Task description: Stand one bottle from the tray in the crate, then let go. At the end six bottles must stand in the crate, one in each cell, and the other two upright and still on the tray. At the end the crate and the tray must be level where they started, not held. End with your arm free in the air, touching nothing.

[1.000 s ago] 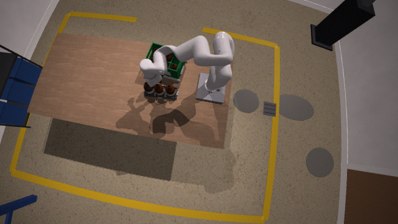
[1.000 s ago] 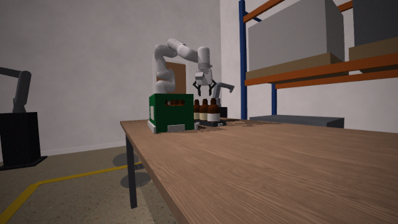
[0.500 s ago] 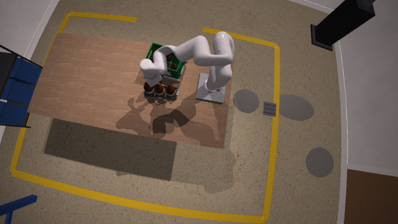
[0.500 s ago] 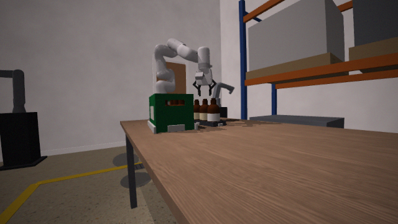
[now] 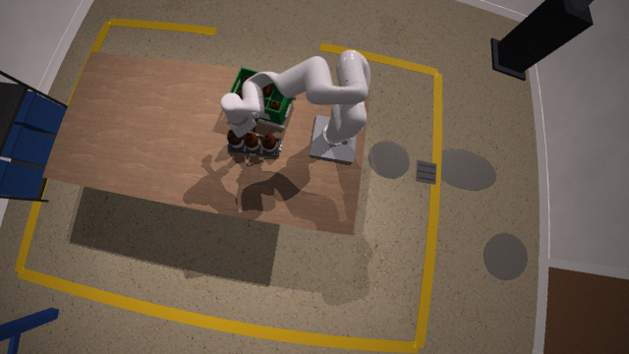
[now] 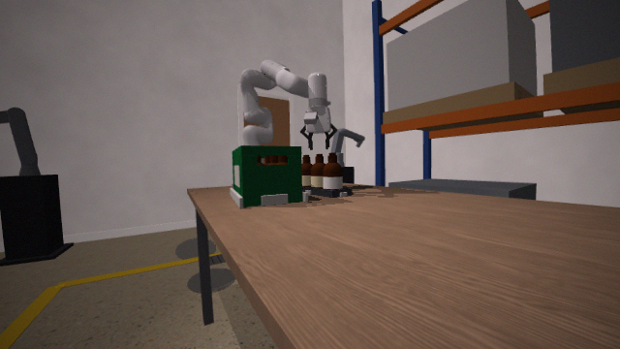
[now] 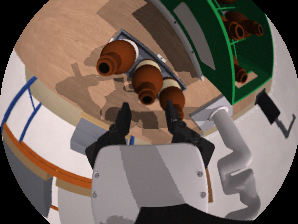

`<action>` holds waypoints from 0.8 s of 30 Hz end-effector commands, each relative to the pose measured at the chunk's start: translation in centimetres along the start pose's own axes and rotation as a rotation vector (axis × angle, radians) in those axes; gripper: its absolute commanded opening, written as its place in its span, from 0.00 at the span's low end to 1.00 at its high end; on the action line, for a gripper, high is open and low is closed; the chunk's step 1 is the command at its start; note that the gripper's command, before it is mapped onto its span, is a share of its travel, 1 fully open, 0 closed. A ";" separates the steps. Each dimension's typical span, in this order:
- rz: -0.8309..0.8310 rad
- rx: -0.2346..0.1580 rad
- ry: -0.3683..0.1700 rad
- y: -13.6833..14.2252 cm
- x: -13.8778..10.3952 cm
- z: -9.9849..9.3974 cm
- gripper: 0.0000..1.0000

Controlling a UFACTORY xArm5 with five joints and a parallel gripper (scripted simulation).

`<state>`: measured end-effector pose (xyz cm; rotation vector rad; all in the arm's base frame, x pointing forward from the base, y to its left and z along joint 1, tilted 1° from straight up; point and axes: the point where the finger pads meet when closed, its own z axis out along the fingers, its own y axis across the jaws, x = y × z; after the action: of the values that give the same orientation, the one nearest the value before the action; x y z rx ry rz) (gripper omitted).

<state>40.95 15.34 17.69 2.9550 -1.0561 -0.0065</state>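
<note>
The tool [image 6: 318,143] is hanging partly open and gripping nothing just above three upright brown bottles [image 6: 332,174] that are standing on the dark tray [image 5: 273,152], while beside that tray the green crate [image 6: 266,179] is holding more bottles on the surface [image 6: 412,252].

3 bottles [image 7: 148,80] on 1 tray [image 5: 273,151]; 1 green crate [image 6: 271,181]; its bottles uncountable; 1 arm [image 5: 314,81].
</note>
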 end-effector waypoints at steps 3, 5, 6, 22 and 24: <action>0.000 0.003 0.002 -0.1 0.1 -0.1 0.65; 0.000 0.003 0.002 -0.1 0.1 0.0 0.65; 0.000 0.003 0.002 -0.1 0.1 0.0 0.65; 0.000 0.003 0.002 -0.1 0.1 1.1 0.65; 0.000 0.003 0.002 -0.1 0.1 1.4 0.65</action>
<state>40.95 15.32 16.55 2.9550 -1.0561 -0.0066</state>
